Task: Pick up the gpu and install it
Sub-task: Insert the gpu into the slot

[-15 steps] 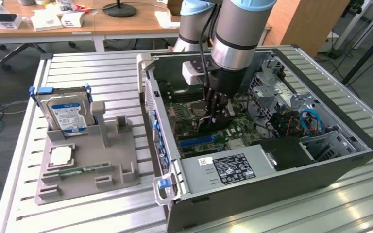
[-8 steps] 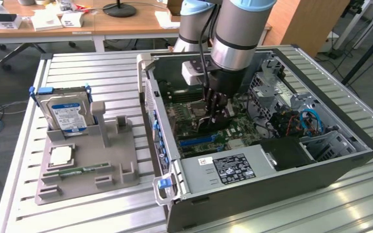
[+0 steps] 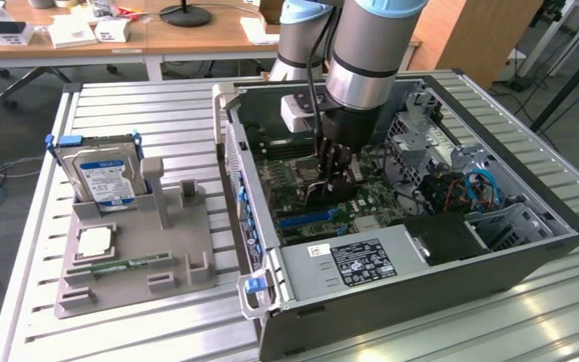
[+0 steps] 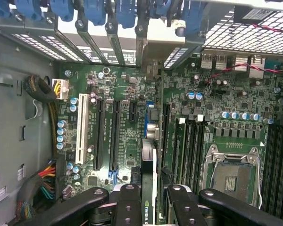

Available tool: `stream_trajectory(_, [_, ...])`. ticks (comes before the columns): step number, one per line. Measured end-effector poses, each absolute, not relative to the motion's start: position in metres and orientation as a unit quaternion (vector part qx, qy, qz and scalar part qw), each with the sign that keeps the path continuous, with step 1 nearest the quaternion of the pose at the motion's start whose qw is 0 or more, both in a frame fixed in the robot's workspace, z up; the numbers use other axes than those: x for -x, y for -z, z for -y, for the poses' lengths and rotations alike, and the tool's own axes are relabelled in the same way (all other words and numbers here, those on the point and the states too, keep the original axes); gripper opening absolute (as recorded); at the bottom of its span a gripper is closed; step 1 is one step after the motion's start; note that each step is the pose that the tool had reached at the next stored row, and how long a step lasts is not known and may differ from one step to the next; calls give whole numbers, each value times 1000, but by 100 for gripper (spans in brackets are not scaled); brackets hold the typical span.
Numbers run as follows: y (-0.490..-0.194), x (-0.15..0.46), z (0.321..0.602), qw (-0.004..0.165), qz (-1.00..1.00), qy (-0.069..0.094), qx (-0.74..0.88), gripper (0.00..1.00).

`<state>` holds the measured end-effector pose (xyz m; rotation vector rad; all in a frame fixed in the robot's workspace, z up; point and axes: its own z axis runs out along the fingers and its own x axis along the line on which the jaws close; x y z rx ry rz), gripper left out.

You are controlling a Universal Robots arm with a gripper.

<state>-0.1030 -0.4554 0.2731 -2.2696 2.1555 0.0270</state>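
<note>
Slatted metal worktop (image 3: pixel 148 105) fills the foreground, wooden desks (image 3: pixel 169 41) behind it. Biggest thing on it is the open case (image 3: pixel 531 249), lying on its side towards the exterior view's right, motherboard (image 4: pixel 226 94) facing up. The arm (image 3: pixel 370 53) comes straight down into that case, over the middle of the board. Near the front wall sits the power supply (image 3: pixel 355 260), label up.

Over on the exterior view's left, a grey holder (image 3: pixel 139 283) rests beside the case. A hard drive (image 3: pixel 103 177) stands upright in its rear slot, and a square chip (image 3: pixel 93 241) lies flat and a memory stick (image 3: pixel 118 265) stands on its long edge nearer the front.

Down to the end effector (image 3: pixel 332 181): its black fingers (image 4: pixel 127 202) are clamped on the gpu (image 4: pixel 148 209), one on each side. From the wrist view the card is edge-on, standing upright over the board among the expansion slots, running towards the rear bracket openings under the blue clips (image 4: pixel 94 12). Whether its edge is seated in a slot, I can't tell.
</note>
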Motion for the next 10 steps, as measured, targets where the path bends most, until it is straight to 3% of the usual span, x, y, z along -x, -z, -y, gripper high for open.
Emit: stream_trajectory(10, [-273, 103, 457, 6, -689, -9, 725, 26])
